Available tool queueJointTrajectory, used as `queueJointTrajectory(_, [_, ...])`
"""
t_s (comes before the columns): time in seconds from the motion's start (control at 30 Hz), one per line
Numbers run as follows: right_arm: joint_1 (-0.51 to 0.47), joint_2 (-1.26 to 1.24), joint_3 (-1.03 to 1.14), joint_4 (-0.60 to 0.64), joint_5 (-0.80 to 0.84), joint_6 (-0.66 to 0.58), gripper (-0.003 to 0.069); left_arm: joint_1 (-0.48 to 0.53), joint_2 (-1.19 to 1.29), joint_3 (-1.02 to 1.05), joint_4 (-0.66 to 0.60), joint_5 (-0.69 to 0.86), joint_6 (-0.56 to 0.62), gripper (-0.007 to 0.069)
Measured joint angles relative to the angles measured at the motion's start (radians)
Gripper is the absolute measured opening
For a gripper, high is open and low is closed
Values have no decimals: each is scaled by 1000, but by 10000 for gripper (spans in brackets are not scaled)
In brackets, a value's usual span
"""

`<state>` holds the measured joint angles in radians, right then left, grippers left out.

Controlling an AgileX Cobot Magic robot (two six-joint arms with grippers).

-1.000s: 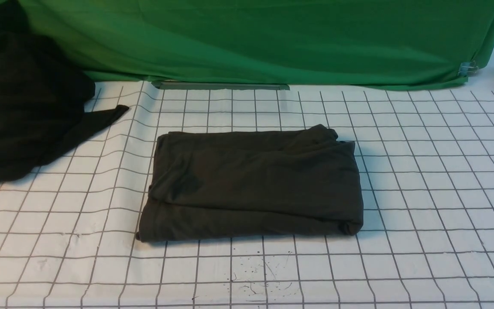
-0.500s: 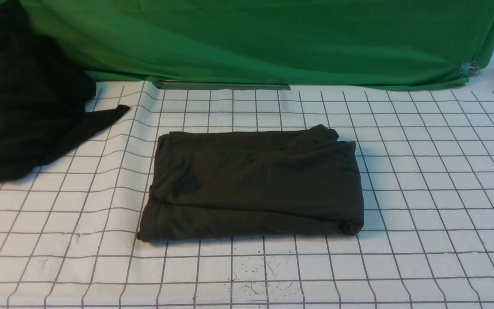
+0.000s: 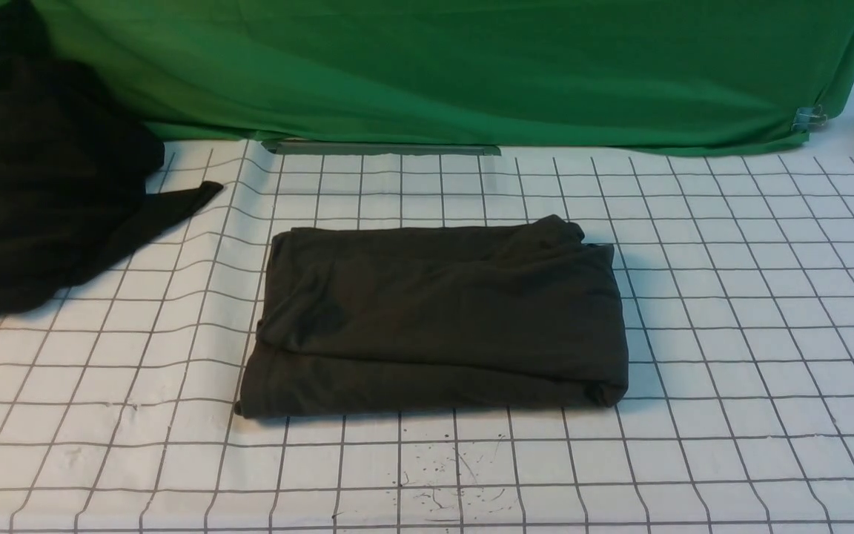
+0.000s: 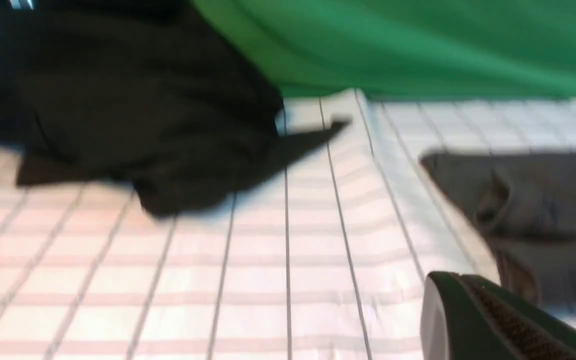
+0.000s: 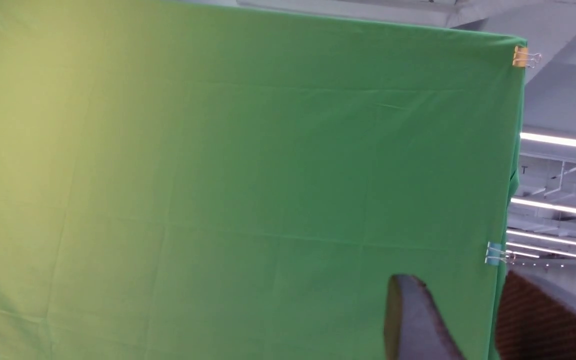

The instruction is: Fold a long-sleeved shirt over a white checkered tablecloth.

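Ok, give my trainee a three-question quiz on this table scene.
1. True or false: the long-sleeved shirt lies spread flat with both sleeves out.
2. What lies at the far left of the white checkered tablecloth? A) black heap of cloth B) a towel C) a box
3. Fill in: the backdrop behind the table is ___.

Key: 1 false, it lies folded into a rectangle; 2 A; 3 green.

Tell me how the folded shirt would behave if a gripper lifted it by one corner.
The shirt looks like soft knit with loose rolled edges, so it would probably droop and unfold. It seems light. On the tablecloth, a push would likely bunch it and wrinkle the cloth underneath rather than slide it neatly.
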<state>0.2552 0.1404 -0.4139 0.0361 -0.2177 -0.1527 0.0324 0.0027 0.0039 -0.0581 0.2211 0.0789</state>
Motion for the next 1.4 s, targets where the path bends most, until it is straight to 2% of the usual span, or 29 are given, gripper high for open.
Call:
queueJointTrajectory(0.7, [0, 0, 0, 0, 1, -1, 246, 0, 0, 4, 1, -4, 3, 1])
queueJointTrajectory(0.83, [-9, -6, 0, 0, 57, -56, 246, 0, 0, 4, 1, -3, 5, 1])
queueJointTrajectory(0.9, [-34, -15, 2, 0, 127, -79, 246, 0, 0, 4, 1, -3, 5, 1])
queueJointTrajectory(1.0, [-144, -31, 69, 0, 303, -101, 246, 0, 0, 4, 1, -3, 5, 1])
queueJointTrajectory(1.07, [-175, -41, 112, -1, 334, -102, 246, 0, 0, 4, 1, -3, 5, 1])
queueJointTrajectory(1.1, [-226, -64, 183, -3, 370, -104, 246, 0, 0, 4, 1, -3, 5, 1])
queueJointTrajectory(1.2, [-289, -125, 339, -3, 393, -104, 246, 0, 0, 4, 2, -2, 5, 1])
queueJointTrajectory(1.4, [-308, -137, 421, -3, 474, -86, 246, 0, -1, 4, 4, -1, 7, 1])
